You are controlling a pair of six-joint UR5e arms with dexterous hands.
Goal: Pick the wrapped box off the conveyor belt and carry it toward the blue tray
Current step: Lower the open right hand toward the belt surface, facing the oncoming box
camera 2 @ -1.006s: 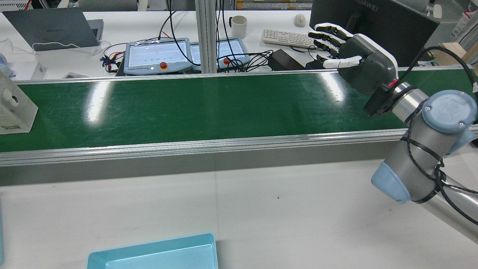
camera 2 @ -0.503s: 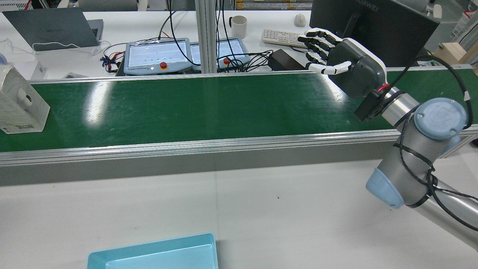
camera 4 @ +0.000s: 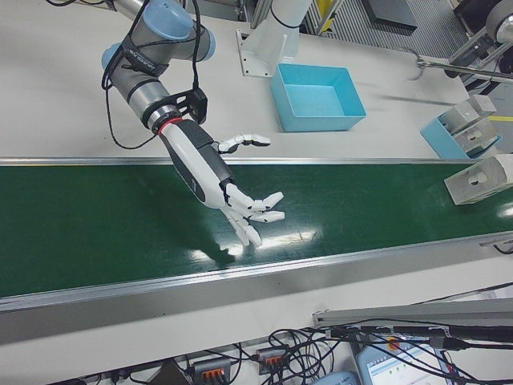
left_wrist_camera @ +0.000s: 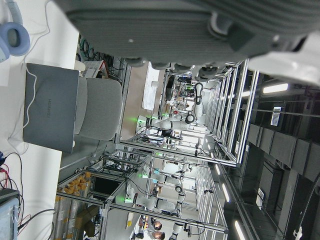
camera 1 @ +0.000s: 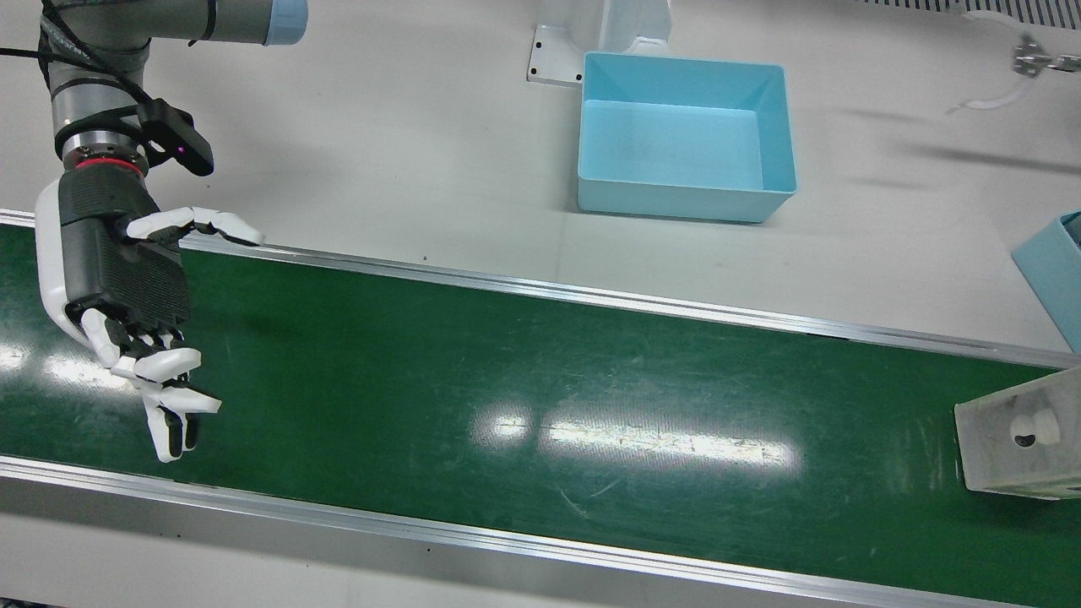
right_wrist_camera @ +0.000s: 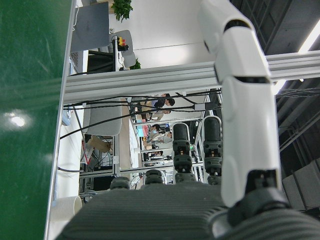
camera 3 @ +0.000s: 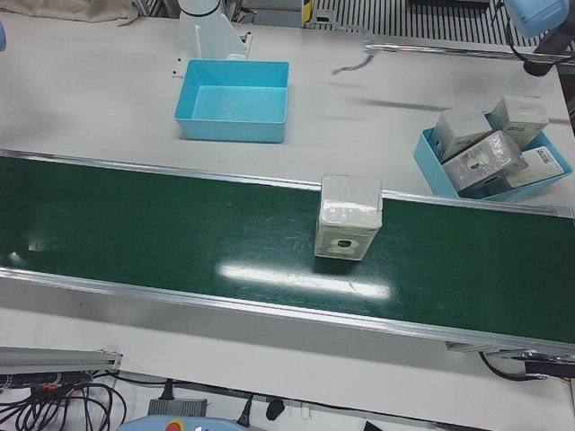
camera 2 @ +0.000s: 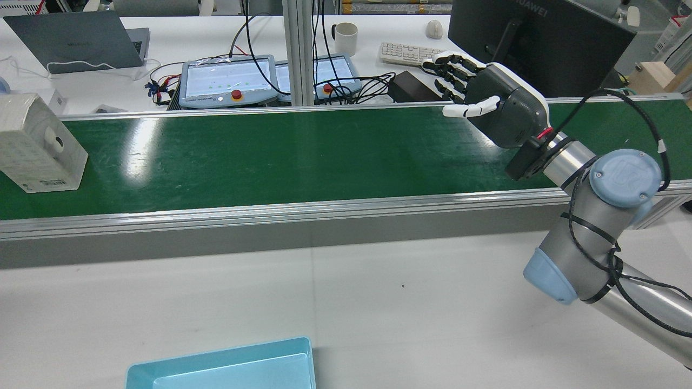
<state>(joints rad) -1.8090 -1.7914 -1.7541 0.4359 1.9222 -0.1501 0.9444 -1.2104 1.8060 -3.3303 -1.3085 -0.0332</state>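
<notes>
Since the frame half a second earlier, the wrapped box (camera 2: 40, 143) has ridden further in from the left edge of the rear view, and the right hand (camera 2: 489, 102) has shifted a little leftward and forward at the upper right of that frame.

Nearest in the rear view, at the bottom edge left of centre, lies one blue tray (camera 2: 227, 367), with nothing in it; the front view shows the same tray (camera 1: 686, 135) bare inside at top centre. Beyond it runs the one green conveyor belt (camera 2: 303, 156), across the whole frame. One wrapped box stands on the belt, at centre in the left-front view (camera 3: 349, 216) and at the right edge of the front view (camera 1: 1018, 439).

The right hand holds nothing: its fingers (camera 4: 256, 212) are half curled and it hangs above the belt, at the left of the front view (camera 1: 127, 287), well apart from the box.

At the right edge of the left-front view a second blue bin (camera 3: 492, 175) holds four wrapped boxes, as far as the crowded pile lets me count.

The left hand (left_wrist_camera: 200, 30) shows only as a dark blurred mass along the top of its own camera view, so whether it is spread or closed cannot be told.
</notes>
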